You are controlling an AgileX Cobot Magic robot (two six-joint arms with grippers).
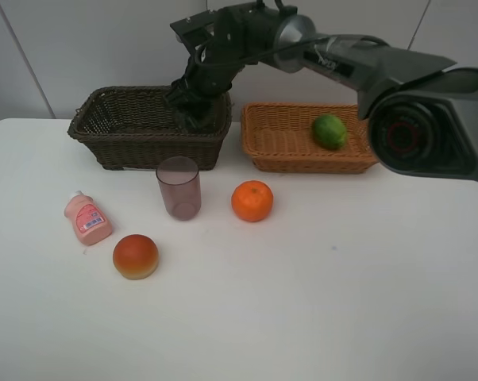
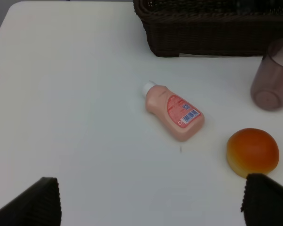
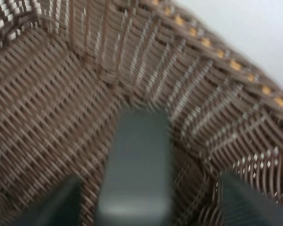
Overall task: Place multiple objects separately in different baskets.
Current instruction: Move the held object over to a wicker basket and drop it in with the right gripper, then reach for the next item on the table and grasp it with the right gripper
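My right gripper (image 1: 193, 116) reaches down into the dark brown basket (image 1: 116, 135). In the right wrist view the dark grey pump bottle (image 3: 137, 165) stands between its fingers, with a gap on each side, so the jaws are open. The green fruit (image 1: 329, 131) lies in the light tan basket (image 1: 283, 155). On the table sit the purple cup (image 1: 179, 186), the orange (image 1: 252, 200), the bun (image 1: 136, 255) and the pink bottle (image 1: 87, 218). My left gripper (image 2: 151, 207) hovers open above the table, short of the pink bottle (image 2: 175, 112) and the bun (image 2: 252, 150).
The two baskets stand side by side along the far edge of the white table (image 1: 318, 302), against a pale wall. The right arm (image 1: 358, 59) stretches from the right across the tan basket. The cup (image 2: 273, 80) stands just in front of the dark basket (image 2: 212, 33).
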